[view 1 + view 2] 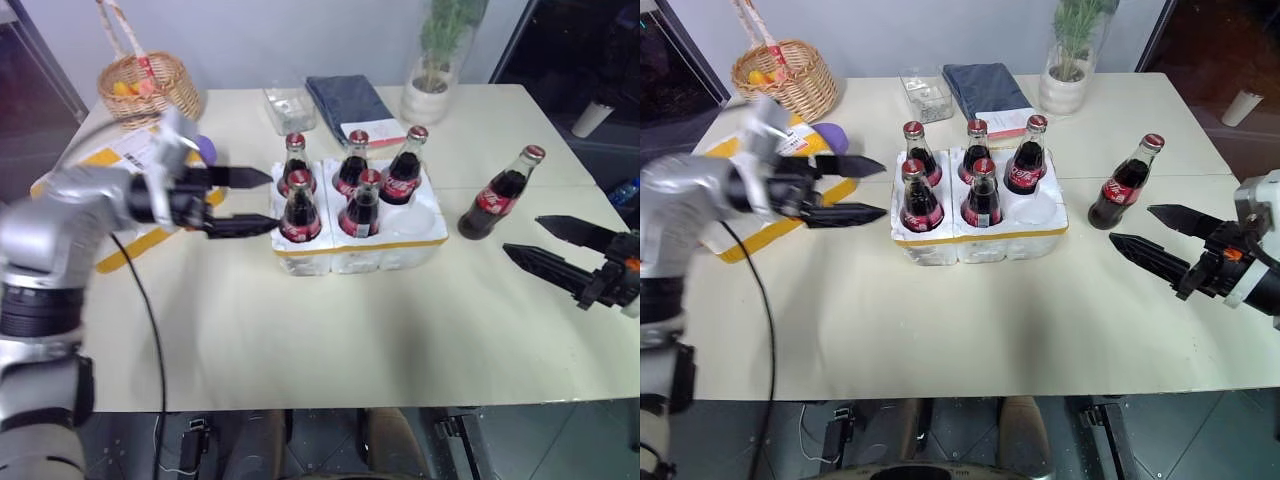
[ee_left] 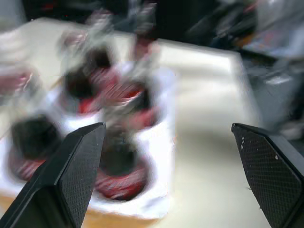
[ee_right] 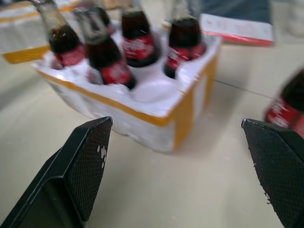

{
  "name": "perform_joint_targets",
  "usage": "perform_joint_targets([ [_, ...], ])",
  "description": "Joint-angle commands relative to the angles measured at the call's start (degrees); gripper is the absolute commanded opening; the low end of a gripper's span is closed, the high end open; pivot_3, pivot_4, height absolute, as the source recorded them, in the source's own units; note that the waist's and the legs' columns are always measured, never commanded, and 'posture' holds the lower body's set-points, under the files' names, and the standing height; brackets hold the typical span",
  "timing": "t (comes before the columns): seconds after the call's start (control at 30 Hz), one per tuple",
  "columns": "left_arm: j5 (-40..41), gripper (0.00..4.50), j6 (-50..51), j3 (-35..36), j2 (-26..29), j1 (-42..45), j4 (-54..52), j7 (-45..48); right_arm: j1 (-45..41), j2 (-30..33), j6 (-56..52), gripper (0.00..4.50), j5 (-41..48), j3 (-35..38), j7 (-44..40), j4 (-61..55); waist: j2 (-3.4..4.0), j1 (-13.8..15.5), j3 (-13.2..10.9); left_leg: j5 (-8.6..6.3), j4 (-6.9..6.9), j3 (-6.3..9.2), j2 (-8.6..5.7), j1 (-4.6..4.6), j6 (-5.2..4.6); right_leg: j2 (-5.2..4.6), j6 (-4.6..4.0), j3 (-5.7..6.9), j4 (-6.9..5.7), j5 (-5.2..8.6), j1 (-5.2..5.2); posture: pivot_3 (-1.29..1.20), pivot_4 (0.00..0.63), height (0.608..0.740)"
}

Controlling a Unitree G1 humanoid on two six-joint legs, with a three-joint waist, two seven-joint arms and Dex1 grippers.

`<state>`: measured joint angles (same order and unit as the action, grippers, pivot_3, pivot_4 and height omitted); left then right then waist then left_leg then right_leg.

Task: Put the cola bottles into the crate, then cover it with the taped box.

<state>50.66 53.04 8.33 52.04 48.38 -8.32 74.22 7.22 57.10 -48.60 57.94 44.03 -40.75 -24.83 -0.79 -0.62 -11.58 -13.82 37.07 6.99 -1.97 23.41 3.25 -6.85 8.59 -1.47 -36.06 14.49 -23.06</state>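
The six small cola bottles (image 1: 983, 195) are glossy glass with red paper-like labels. The low white crate (image 1: 980, 238) is matt, grainy foam banded with smooth yellow tape. The cream table (image 1: 970, 320) has a smooth matt top. The black gripper fingers (image 3: 88, 166) carry finely textured matt pads.

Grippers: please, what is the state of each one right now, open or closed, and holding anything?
Left gripper: open, holding nothing, beside the crate.
Right gripper: open, holding nothing, near the cola bottle standing on the table.
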Motion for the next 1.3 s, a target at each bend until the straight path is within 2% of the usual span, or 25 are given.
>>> perform_joint_targets([
  [0.03, 2.6, 4.43, 2.7, -2.2, -2.0, 2.1, -4.4, -2.3, -2.8, -0.7, 1.8, 4.50, -3.4, -2.4, 1.8, 2.8, 0.06, 0.0, 0.0, 0.00, 0.00, 0.00, 0.00, -0.06, 0.00, 0.00, 0.00, 0.00, 0.03, 0.00, 0.08, 0.00, 0.150, 0.740],
  [0.13, -0.3, 4.43, 2.2, -6.7, -5.9, 2.9, -6.7, -7.0, -7.6, -1.7, 4.2, 4.50, -8.0, -7.5, 4.6, 5.6, 0.06, -0.1, 0.0, 0.00, 0.00, 0.00, 0.01, -0.36, 0.01, 0.00, -0.19, 0.00, 0.05, 0.11, 0.40, 0.00, 0.150, 0.740],
  [0.27, -2.5, 4.43, 0.3, -10.9, -10.6, 3.1, -9.0, -9.6, -16.4, -5.2, 5.8, 4.50, -13.4, -14.2, 9.7, 12.3, 0.04, -0.6, 0.0, 0.02, 0.02, -0.03, 0.01, -0.25, 0.04, 0.00, -0.20, -0.04, 0.02, 0.08, 0.24, 0.00, 0.150, 0.740],
  [0.43, -4.0, 4.43, -1.1, -11.8, -13.8, 4.4, -8.3, -11.2, -23.9, -10.1, 8.3, 4.50, -18.1, -18.1, 13.5, 18.6, 0.10, -0.4, 0.0, 0.03, -0.12, -0.01, 0.02, -0.02, 0.03, 0.03, -0.01, -0.03, -0.11, -0.01, -0.17, 0.00, 0.150, 0.740],
  [0.7, -4.4, 4.43, -1.5, -11.1, -14.9, 6.2, -6.7, -11.9, -30.6, -14.6, 10.8, 4.50, -24.6, -22.0, 17.0, 26.6, 0.12, -0.4, 0.0, 0.03, -0.07, -0.01, -0.01, -0.01, 0.04, 0.02, 0.00, -0.04, -0.09, -0.02, -0.14, 0.00, 0.150, 0.740],
  [0.87, -4.0, 4.43, -1.2, -10.4, -15.0, 6.8, -6.1, -12.1, -32.2, -16.6, 12.3, 4.50, -26.6, -23.5, 15.7, 30.0, 0.12, -0.4, 0.0, 0.03, -0.08, -0.01, -0.01, 0.00, 0.04, 0.02, 0.00, -0.04, -0.09, -0.02, -0.15, 0.00, 0.150, 0.740],
  [1.07, -5.7, 4.43, -2.9, -11.2, -14.7, 6.6, -5.8, -11.6, -35.9, -19.4, 17.8, 4.50, -30.0, -24.6, 15.1, 39.5, 0.13, -0.5, 0.0, 0.03, -0.07, -0.01, -0.01, -0.01, 0.04, 0.02, 0.01, -0.04, -0.09, -0.03, -0.14, 0.00, 0.150, 0.740],
  [1.17, -6.4, 4.50, -3.7, -11.3, -14.5, 6.4, -5.1, -11.3, -37.0, -20.0, 19.2, 3.65, -30.0, -23.9, 14.5, 40.7, 0.14, -0.5, 0.0, 0.03, -0.08, -0.01, -0.01, -0.01, 0.04, 0.02, 0.01, -0.04, -0.10, -0.03, -0.15, 0.00, 0.150, 0.740],
  [1.23, -6.8, 4.50, -4.0, -11.4, -14.5, 6.3, -4.9, -11.1, -37.1, -19.9, 19.2, 2.76, -29.9, -24.0, 13.8, 40.4, 0.14, -0.4, 0.0, 0.03, -0.08, -0.01, -0.01, -0.01, 0.04, 0.02, 0.01, -0.04, -0.10, -0.03, -0.15, 0.00, 0.150, 0.740],
  [1.3, -7.0, 4.50, -4.1, -11.2, -14.3, 6.1, -4.9, -10.8, -36.5, -20.0, 19.2, 2.76, -29.5, -24.1, 12.7, 38.7, 0.14, -0.4, 0.0, 0.03, -0.07, -0.01, -0.01, -0.01, 0.05, 0.02, 0.01, -0.04, -0.10, -0.03, -0.15, 0.00, 0.150, 0.740],
])
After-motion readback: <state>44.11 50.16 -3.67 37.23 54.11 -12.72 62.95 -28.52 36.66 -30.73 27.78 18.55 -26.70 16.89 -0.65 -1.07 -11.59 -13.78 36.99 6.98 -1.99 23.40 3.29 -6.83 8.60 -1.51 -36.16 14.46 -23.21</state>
